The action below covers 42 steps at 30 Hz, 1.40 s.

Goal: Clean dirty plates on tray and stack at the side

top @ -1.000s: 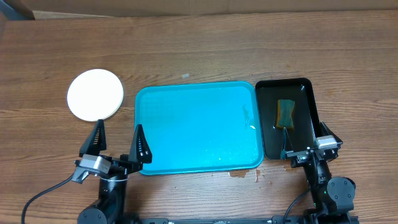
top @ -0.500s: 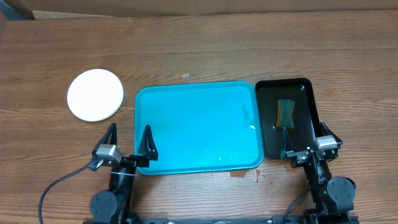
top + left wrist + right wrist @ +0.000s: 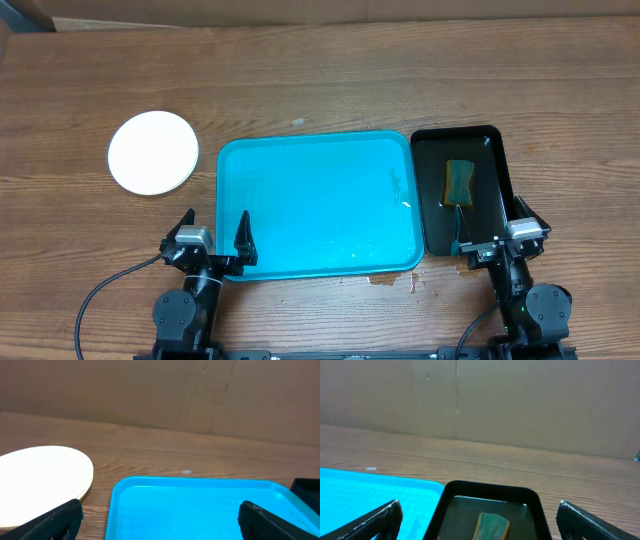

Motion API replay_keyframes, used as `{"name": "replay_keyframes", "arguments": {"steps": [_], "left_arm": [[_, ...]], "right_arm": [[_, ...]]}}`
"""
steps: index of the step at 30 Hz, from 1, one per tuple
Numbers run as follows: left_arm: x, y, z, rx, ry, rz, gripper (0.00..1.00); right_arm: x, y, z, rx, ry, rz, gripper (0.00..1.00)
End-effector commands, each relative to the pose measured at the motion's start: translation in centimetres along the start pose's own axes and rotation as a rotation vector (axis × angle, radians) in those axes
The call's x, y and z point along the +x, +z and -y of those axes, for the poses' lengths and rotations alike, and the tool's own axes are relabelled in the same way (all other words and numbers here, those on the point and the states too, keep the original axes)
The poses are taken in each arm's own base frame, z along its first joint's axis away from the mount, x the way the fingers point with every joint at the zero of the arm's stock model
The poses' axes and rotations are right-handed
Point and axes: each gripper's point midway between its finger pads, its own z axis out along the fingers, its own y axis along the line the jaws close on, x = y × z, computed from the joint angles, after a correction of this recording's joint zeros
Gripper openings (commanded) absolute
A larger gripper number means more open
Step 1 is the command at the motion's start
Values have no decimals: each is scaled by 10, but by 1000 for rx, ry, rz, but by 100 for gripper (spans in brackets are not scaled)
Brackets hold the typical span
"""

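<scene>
A round white plate [image 3: 152,152] lies on the bare wood left of the tray; the left wrist view shows it as a pale disc [image 3: 40,480], and I cannot tell whether others lie under it. The turquoise tray [image 3: 318,205] holds no plates, only a few wet specks. My left gripper [image 3: 215,222] hangs open over the tray's near-left corner [image 3: 200,510] with nothing between its fingers [image 3: 55,522]. At the near end of the black tray, my right gripper [image 3: 488,215] is open and empty too.
A narrow black tray [image 3: 480,140] stands against the turquoise tray's right side, with a green and yellow sponge [image 3: 459,180] lying in water in it [image 3: 492,527]. A small wet spot [image 3: 385,280] marks the wood at the tray's near edge. Cardboard walls off the far side.
My left arm has pulled back toward the near edge and shifted right, away from the plate, its gripper still open. The right arm has not moved.
</scene>
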Motion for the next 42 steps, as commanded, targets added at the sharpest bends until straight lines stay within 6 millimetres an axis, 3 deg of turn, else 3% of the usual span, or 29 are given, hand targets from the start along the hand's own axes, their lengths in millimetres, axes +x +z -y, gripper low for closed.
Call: {"name": "replay_keyframes", "arguments": {"steps": [1, 42], "left_arm": [[0, 0, 0, 6, 82, 7, 100], [0, 0, 6, 35, 134, 6, 100]], "right_arm": [[1, 0, 0, 2, -7, 7, 100], [1, 0, 0, 2, -7, 7, 100]]}}
